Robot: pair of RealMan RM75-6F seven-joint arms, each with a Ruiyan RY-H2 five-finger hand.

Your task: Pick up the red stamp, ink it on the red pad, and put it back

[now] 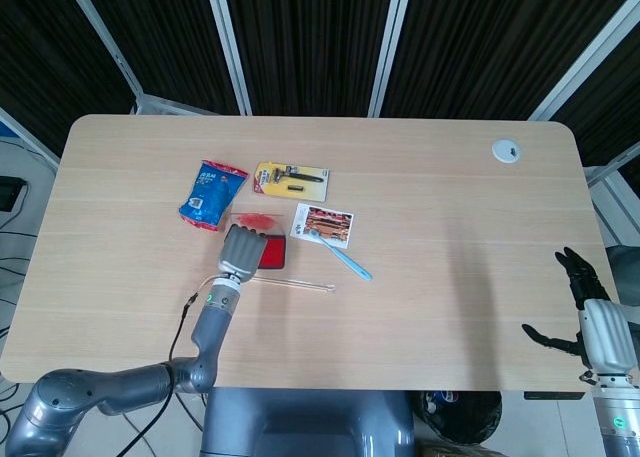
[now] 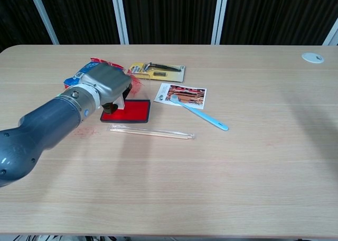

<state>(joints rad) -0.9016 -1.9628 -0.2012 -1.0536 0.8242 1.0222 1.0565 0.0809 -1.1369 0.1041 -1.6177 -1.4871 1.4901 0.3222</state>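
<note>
My left hand (image 1: 240, 249) (image 2: 105, 85) is curled over the left end of the red ink pad (image 1: 273, 253) (image 2: 135, 111). In the chest view a white part of the stamp (image 2: 112, 110) shows between the dark fingers and touches the pad's surface. The rest of the stamp is hidden inside the hand, and the head view shows none of it. My right hand (image 1: 590, 312) hangs off the table's near right corner, fingers spread, holding nothing.
A blue packet (image 1: 211, 194) (image 2: 78, 73) lies just behind the left hand. A razor pack (image 1: 290, 178) (image 2: 158, 69), a photo card (image 1: 323, 224) and a blue toothbrush (image 1: 345, 257) (image 2: 203, 116) lie to the right. A thin wrapped stick (image 2: 150, 132) lies in front of the pad.
</note>
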